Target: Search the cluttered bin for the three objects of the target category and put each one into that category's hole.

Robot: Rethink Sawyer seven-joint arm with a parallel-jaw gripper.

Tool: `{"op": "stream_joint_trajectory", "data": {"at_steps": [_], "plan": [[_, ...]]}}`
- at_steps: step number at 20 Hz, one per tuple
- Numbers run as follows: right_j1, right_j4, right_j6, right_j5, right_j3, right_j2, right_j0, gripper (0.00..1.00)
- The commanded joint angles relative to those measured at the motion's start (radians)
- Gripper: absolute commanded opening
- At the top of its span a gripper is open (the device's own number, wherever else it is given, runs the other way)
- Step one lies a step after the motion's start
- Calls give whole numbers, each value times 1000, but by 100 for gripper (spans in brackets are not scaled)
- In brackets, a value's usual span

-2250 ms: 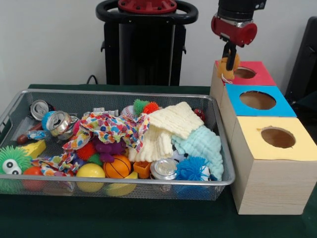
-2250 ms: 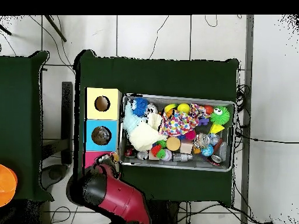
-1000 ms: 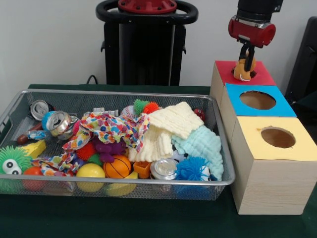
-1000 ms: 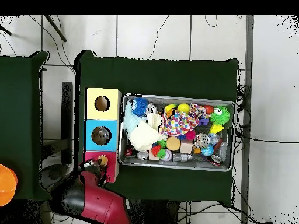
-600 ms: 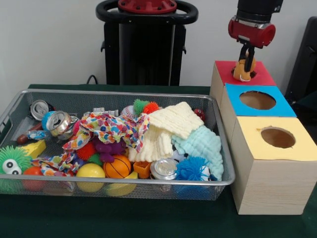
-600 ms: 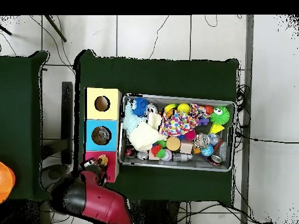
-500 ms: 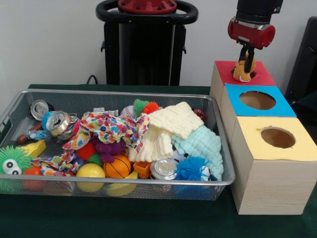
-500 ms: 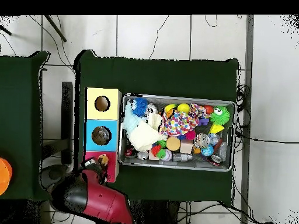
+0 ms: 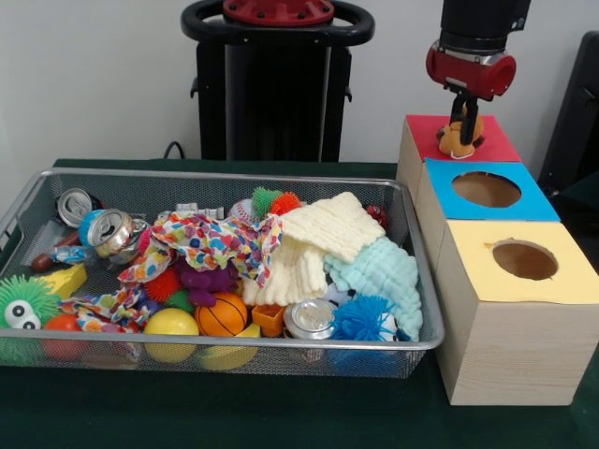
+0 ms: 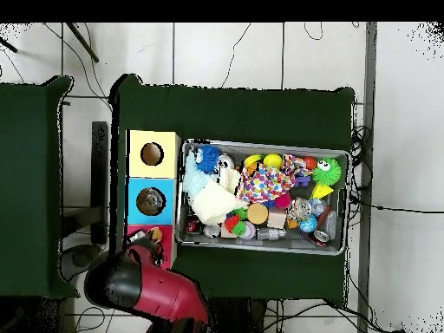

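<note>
Silver wire-mesh bin (image 9: 281,344) (image 10: 262,144), toy-crammed

At the upper right of the front view the arm (image 9: 473,42) ends in a black cylindrical section with a glossy red collar below it, rounded like a thick ring, and two thin black jaws come out from under that collar. At the top centre of the same view stands the pedestal (image 9: 277,79), a tall black column made of upright panels, topped by a black oval hoop with a red disc in its middle. In the lower left of the overhead view the arm (image 10: 147,293) shows as a bulky dark-red shell with a rounded black cap at one end.
</note>
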Motion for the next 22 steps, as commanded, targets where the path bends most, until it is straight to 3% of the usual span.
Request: {"op": "stream_joint_trajectory", "data": {"at_steps": [1,12,18,22], "plan": [[250,-62,240,-304,8,187,-87,0],[325,-120,268,-360,-30,197,-110,0],[345,-98,247,-304,-42,163,-80,0],[313,-73,251,-251,-19,130,-46,0]]}}
